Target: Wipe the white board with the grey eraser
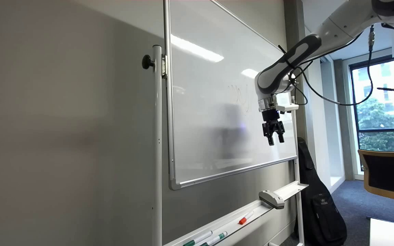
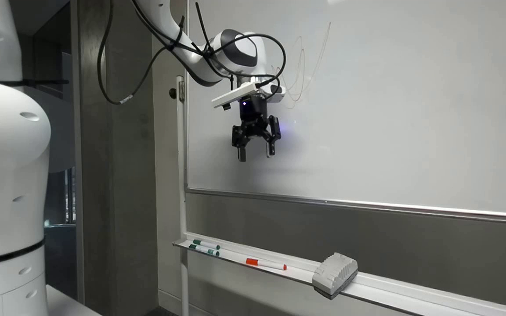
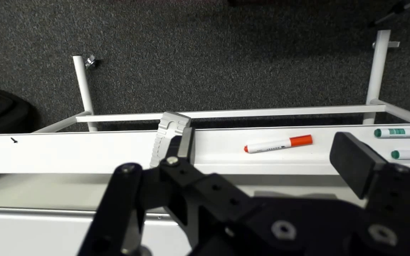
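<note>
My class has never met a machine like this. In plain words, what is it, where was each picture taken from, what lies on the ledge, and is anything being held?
This is a robot arm with a black gripper, a sort of two-fingered hand. Two pictures are taken from different places outside the robot. The third is taken from its wrist, looking down past the fingers to the ledge and the carpet. The whiteboard carries faint scribbles. On the ledge below it lie a grey eraser, jutting over the front edge, a red marker, two green markers and a tiny dark object I cannot name. Nothing is held: the gripper is open and hangs higher than the eraser.
</note>
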Action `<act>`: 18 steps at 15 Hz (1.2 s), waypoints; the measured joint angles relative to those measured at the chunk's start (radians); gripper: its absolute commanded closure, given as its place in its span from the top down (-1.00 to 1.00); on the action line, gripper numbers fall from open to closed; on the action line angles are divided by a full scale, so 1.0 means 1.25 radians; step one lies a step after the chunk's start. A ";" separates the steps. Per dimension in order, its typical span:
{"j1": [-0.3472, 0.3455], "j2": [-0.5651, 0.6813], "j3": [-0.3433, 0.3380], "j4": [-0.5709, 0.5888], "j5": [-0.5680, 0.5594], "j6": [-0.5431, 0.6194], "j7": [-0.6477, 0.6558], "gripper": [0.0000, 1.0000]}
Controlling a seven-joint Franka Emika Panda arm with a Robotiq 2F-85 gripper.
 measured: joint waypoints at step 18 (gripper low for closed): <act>-0.062 0.329 -0.062 0.010 0.016 0.334 0.065 1.00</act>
